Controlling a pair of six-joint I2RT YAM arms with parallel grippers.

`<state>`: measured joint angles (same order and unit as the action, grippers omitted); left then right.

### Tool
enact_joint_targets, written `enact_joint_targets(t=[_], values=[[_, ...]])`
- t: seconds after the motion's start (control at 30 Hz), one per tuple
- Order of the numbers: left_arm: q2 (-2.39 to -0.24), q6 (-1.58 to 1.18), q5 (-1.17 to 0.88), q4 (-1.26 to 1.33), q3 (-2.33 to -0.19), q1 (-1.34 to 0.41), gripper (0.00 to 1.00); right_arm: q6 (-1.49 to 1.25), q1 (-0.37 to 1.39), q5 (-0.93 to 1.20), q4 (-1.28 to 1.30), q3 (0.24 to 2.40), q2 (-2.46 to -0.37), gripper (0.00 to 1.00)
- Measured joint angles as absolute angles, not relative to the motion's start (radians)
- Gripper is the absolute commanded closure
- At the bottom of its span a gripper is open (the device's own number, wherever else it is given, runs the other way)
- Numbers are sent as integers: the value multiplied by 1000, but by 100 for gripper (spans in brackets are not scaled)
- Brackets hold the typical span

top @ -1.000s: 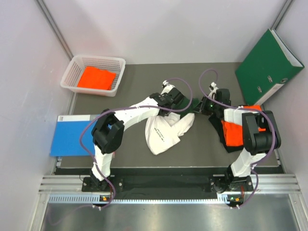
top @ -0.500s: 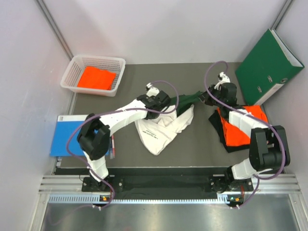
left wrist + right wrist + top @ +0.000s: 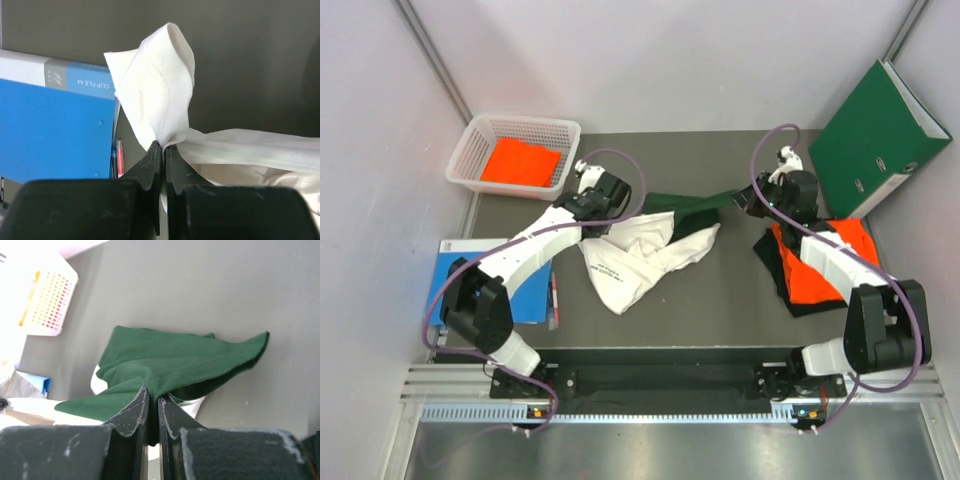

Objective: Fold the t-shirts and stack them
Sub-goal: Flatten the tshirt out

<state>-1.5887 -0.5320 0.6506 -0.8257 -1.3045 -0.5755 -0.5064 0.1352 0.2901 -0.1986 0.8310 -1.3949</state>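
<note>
The white t-shirt with dark green sleeves (image 3: pixel 640 255) lies crumpled and stretched across the middle of the mat. My left gripper (image 3: pixel 603 212) is shut on a fold of its white cloth (image 3: pixel 160 95), lifted off the mat. My right gripper (image 3: pixel 742 198) is shut on its green sleeve (image 3: pixel 175 357), pulled taut to the right. An orange t-shirt (image 3: pixel 820 270) lies folded on a black t-shirt (image 3: pixel 775 268) at the right, under my right arm. Another orange t-shirt (image 3: pixel 520 162) lies in the white basket (image 3: pixel 555 130).
A green binder (image 3: pixel 875 135) leans at the back right. A blue book (image 3: pixel 475 280) lies at the left edge of the mat and shows in the left wrist view (image 3: pixel 50 130), with a red pen (image 3: pixel 119 157) beside it.
My left gripper has pulled the white cloth leftward and up. My right gripper has moved up and right with the green sleeve. The shirt is stretched out between them.
</note>
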Motion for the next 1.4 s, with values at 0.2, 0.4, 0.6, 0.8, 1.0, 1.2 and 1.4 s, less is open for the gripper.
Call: enact_joint_targets(t=[0.2, 0.4, 0.6, 0.8, 1.0, 1.2, 1.4], values=[[-1495, -466, 619, -778, -1308, -570, 99, -495, 133, 280, -170, 832, -1275, 100], [-1430, -398, 575, -714, -1287, -564, 44, -460, 126, 197, -130, 838, -1108, 100], [-1470, -423, 584, -761, -1190, -522, 100, -408, 82, 50, -87, 845, -990, 100], [-1514, -446, 584, -785, -1142, -524, 41, -384, 76, 6, -43, 844, -977, 100], [-1517, -418, 531, -713, -1145, -524, 1, -377, 75, 4, -35, 835, -978, 100], [-1610, -385, 369, -544, -1207, -474, 14, -377, 74, 25, -37, 820, -992, 100], [-1750, -378, 210, -430, -1281, -387, 17, -383, 74, 48, -44, 779, -998, 100]])
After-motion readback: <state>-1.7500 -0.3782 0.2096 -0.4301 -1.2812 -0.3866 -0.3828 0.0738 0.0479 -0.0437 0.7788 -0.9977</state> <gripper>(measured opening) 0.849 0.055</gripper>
